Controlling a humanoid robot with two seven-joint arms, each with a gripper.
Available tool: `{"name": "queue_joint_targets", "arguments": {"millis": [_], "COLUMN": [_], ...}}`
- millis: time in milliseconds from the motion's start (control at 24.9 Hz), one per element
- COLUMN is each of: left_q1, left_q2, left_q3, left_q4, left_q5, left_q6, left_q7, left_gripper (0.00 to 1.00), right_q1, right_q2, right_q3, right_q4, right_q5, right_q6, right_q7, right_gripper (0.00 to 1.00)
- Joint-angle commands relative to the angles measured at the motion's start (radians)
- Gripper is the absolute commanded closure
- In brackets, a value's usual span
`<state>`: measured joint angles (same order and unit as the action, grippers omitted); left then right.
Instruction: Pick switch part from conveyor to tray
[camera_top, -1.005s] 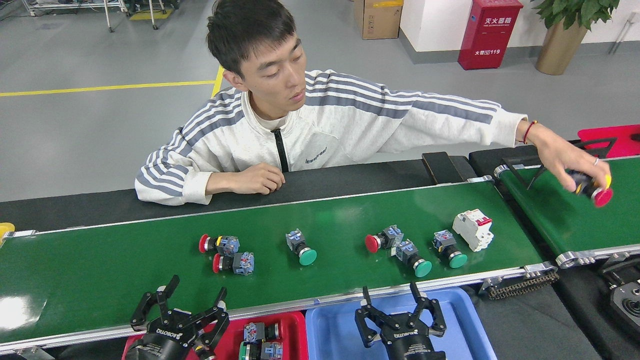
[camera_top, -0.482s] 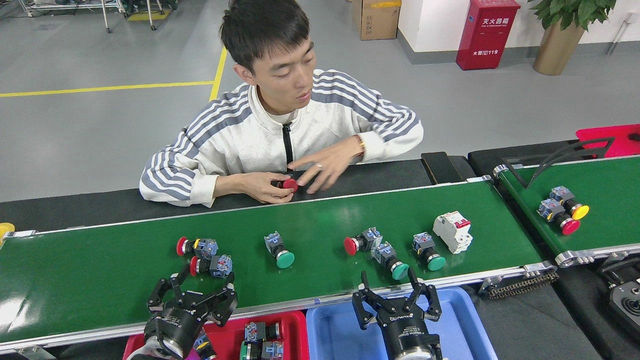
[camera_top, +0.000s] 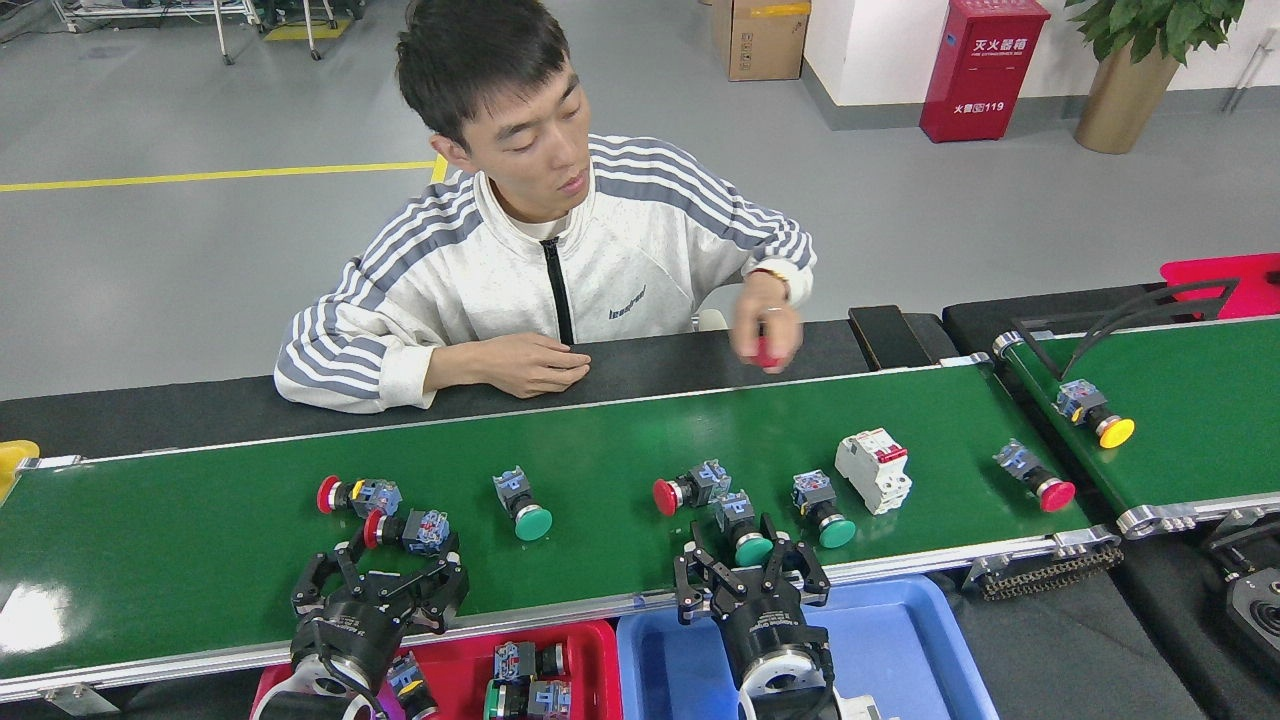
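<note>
Both arms raised fwd from bottom edge; left gripper held w/ fingers spread, right gripper closing on a switch.

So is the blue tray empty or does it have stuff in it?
Not empty: the blue tray has a white part at its near edge, though the right gripper hides part.

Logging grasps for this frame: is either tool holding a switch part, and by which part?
The right tool is closing on a green-capped switch. The left tool is open over the conveyor, gripping nothing.
</note>
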<state>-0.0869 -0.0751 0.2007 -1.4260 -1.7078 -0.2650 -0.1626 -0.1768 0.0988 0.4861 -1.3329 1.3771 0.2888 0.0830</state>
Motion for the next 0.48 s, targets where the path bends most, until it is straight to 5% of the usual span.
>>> {"name": "queue_joint_targets", "arguments": {"millis": [0, 121, 321, 362, 402, 442], "left_q1": [-0.004, 0.018, 0.188, 0.249, 0.299, 0.337], "left_q2": [0.011, 0.015, 0.041, 0.046, 0.046, 0.038], "left_q3": [0.006, 0.020, 0.057, 0.065, 0.074, 0.085], "left_q4": [-0.010, -0.021, -0.237, -0.290, -0.333, -0.356], "left_q5": [0.002, 0.033, 0.069, 0.069, 0.071, 0.080], "left_q6": [0.012, -0.010, -0.281, -0.387, -0.499, -0.520], "left_q7": [0.014, 0.018, 0.029, 0.028, 0.028, 0.029], "left_gripper": [0.48, 0.82, 0.81, 0.75, 0.67, 0.44], "right_q1": [-0.004, 0.054, 0.129, 0.125, 0.122, 0.123], "right_q2": [-0.002, -0.002, -0.044, -0.045, -0.044, -0.036], "right_q3": [0.002, 0.022, 0.187, 0.244, 0.293, 0.330], "right_q4": [-0.040, -0.121, -0.238, -0.239, -0.239, -0.239], "right_q5": [-0.001, 0.000, 0.016, 0.027, 0.034, 0.036], "right_q6": [-0.040, -0.069, -0.128, -0.128, -0.128, -0.125], "right_q7": [0.000, -0.003, -0.008, -0.008, -0.008, -0.012], "right_gripper": [0.92, 0.92, 0.92, 0.83, 0.55, 0.05]}}
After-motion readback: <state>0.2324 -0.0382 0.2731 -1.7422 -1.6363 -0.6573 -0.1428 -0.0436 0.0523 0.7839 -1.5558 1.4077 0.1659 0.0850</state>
